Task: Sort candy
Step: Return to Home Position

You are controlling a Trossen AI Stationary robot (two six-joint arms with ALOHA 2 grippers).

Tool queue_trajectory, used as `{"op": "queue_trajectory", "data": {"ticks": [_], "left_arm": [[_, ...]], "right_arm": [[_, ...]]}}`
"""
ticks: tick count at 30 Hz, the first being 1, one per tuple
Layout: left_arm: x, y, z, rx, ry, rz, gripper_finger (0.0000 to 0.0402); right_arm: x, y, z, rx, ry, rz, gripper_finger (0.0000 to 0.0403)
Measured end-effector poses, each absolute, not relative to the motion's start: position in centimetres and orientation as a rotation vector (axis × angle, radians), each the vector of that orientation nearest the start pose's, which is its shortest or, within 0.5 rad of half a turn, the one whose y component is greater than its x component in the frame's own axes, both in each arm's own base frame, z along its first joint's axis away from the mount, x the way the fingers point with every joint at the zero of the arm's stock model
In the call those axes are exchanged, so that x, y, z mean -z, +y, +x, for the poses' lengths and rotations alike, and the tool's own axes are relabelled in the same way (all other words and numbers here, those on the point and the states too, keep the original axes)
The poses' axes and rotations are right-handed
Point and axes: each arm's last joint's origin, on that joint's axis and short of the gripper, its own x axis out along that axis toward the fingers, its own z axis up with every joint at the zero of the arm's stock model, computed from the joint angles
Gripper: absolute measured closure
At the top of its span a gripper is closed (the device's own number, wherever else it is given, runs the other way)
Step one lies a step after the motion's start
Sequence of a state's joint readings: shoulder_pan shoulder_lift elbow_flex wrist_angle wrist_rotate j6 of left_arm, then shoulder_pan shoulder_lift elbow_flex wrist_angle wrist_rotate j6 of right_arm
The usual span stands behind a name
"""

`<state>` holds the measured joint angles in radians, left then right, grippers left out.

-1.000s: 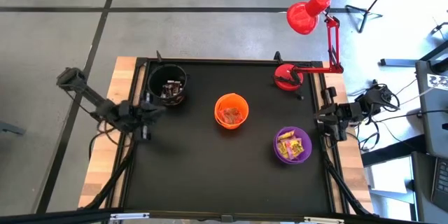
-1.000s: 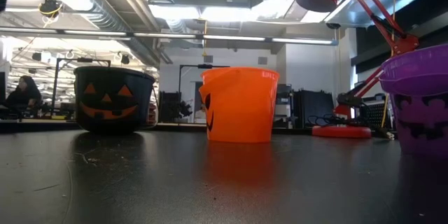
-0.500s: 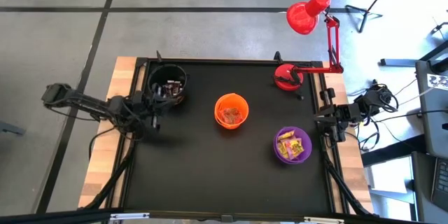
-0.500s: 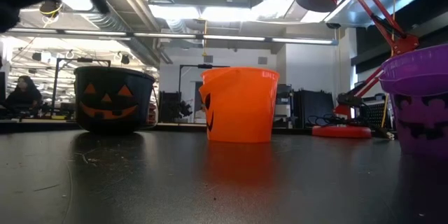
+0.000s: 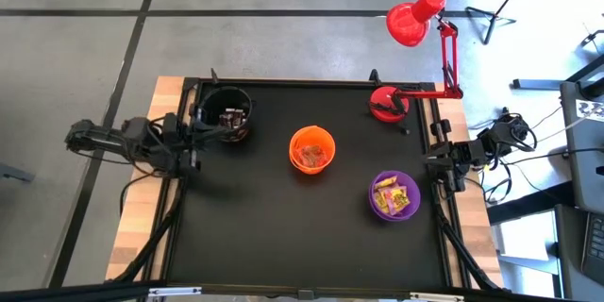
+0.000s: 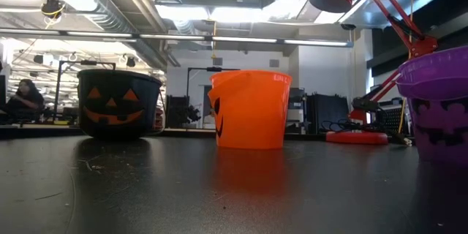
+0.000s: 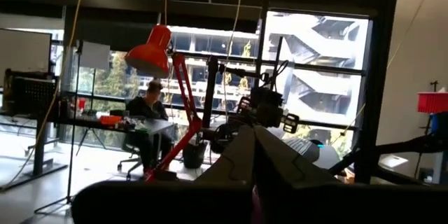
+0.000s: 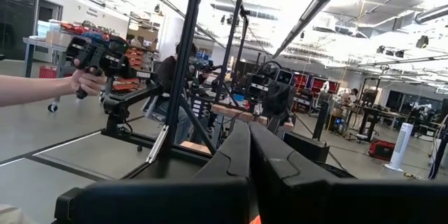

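Three lots of candy (image 5: 394, 194) show from above: yellow pieces in the purple cup (image 5: 372, 198) near the right gripper (image 5: 436, 163), dark ones in the black cup (image 5: 213, 94) just beside the left gripper (image 5: 200, 132), others in the orange cup (image 5: 291, 149) between both grippers. At table level, cup walls hide them. Each wrist view shows jaws pressed together, holding nothing.

You see the matte black table (image 5: 283, 236) evenly lit from above, shadows soft; ceiling strip lights (image 6: 219, 11) glare in the low view, and daylit windows (image 7: 315, 49) backlight the left wrist view.
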<state>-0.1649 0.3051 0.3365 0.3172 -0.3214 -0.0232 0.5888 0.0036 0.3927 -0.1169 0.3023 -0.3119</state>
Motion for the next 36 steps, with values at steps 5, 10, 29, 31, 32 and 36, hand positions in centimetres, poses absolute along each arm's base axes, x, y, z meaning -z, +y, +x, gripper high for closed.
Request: {"op": "queue_trajectory", "data": {"ticks": [5, 10, 29, 31, 32, 36], "left_arm": [[-27.8, -0.7, 9.1, -0.185, -0.353, -0.076, 0.0401], [-27.7, -0.6, 8.5, -0.199, -0.355, -0.077, 0.0401], [-21.3, -1.0, 9.3, -0.177, -0.382, -0.117, 0.0401], [-20.8, -1.0, 9.2, -0.176, -0.385, -0.118, 0.0401], [-20.6, -0.9, 9.2, -0.176, -0.387, -0.118, 0.0401], [-20.5, -0.9, 9.0, -0.171, -0.405, -0.123, 0.0401]], "right_arm": [[-27.9, 2.2, 4.8, -0.253, -0.294, -0.189, 0.0400], [-28.6, 2.2, 4.5, -0.282, -0.373, -0.148, 0.0400], [-28.3, 2.3, 4.7, -0.291, -0.351, -0.173, 0.0402], [-27.8, 2.5, 4.9, -0.294, -0.341, -0.181, 0.0402], [-27.6, 2.5, 5.0, -0.296, -0.342, -0.181, 0.0402], [-27.0, 2.9, 5.4, -0.337, -0.366, -0.179, 0.0402]]}}
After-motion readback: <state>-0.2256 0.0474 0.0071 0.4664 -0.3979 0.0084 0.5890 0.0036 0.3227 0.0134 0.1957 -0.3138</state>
